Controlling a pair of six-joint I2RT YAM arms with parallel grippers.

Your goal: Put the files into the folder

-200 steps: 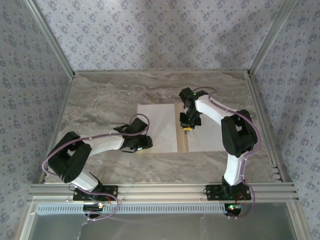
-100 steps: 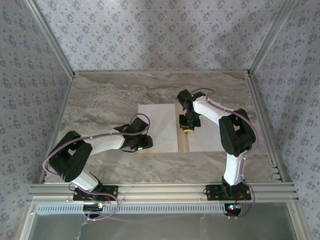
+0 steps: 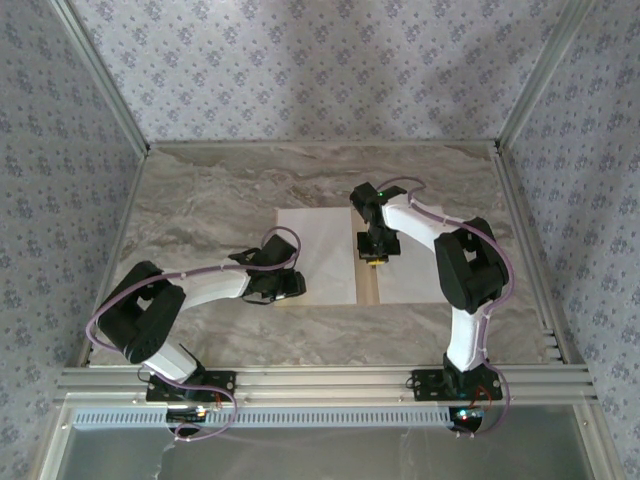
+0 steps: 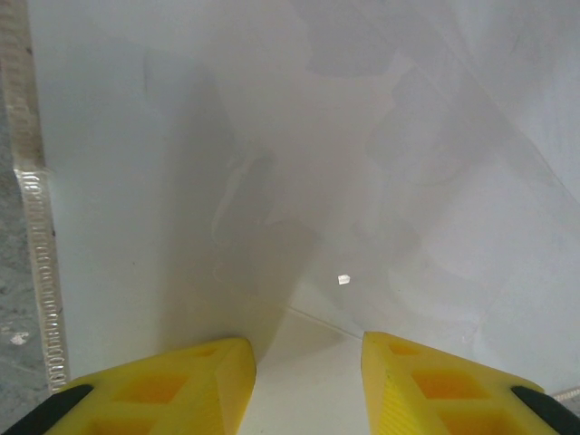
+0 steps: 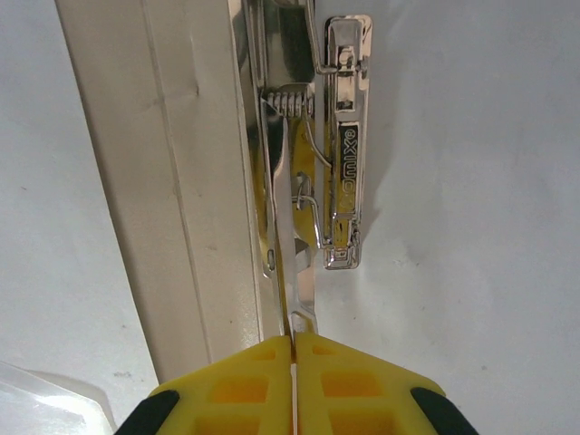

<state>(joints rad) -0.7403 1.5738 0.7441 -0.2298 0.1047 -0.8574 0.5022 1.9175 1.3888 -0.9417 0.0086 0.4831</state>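
Observation:
The folder (image 3: 367,287) lies open on the table, its tan spine (image 5: 172,181) running between two white files. One file (image 3: 320,245) covers the left half and the other (image 3: 415,275) the right half. My right gripper (image 3: 374,256) sits over the spine, shut (image 5: 294,340) on the thin metal lever (image 5: 283,227) of the shiny clip (image 5: 346,136). My left gripper (image 3: 288,288) is at the near left corner of the left file (image 4: 299,154). Its yellow fingers stand apart (image 4: 306,344) just above the paper, with nothing between them.
The marble table (image 3: 210,200) extends behind and left of the folder. Aluminium frame rails (image 3: 320,378) run along the near edge and up the sides. The folder's left edge strip (image 4: 32,227) borders the paper, with bare table beside it.
The right arm's wrist has shifted slightly to the left over the spine, still clamped on the clip lever. The left arm has stayed where it was.

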